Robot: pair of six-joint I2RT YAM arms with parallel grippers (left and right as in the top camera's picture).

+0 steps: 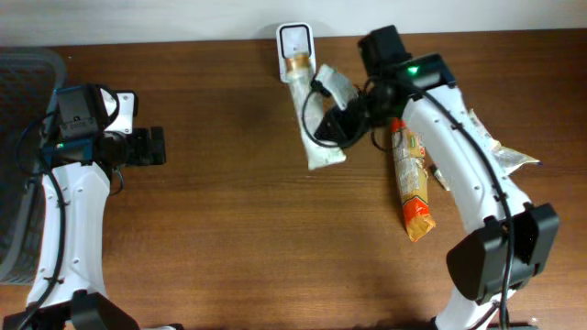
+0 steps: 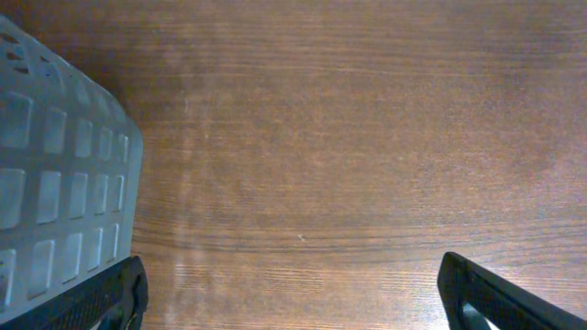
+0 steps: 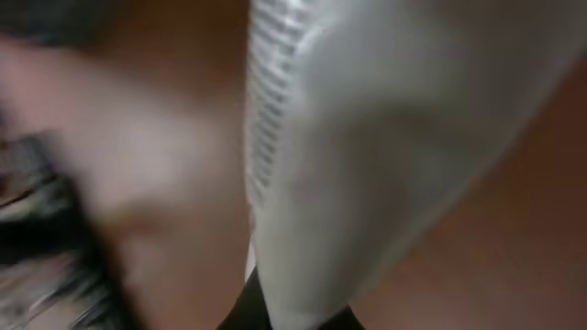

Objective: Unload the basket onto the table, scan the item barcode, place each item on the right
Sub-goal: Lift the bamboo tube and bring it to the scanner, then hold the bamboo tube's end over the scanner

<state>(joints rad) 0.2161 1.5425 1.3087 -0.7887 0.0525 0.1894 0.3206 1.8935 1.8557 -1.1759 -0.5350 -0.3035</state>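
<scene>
From where I stand, the right gripper (image 1: pixel 337 121) is clamped tight on a silvery white packet (image 1: pixel 321 151), its top end right up at the white scanner (image 1: pixel 294 44) (the wrist view is mostly a blur of it). The left gripper (image 1: pixel 158 147) hangs spread wide and empty near the grey basket (image 1: pixel 18 110)

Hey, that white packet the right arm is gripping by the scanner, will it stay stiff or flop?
Probably floppy: the white packet bends and creases beside the right gripper, and the wrist view shows thin film with a crimped seam. Likely light, being flat and thin. Its smooth film may slip or twist near the scanner.
</scene>
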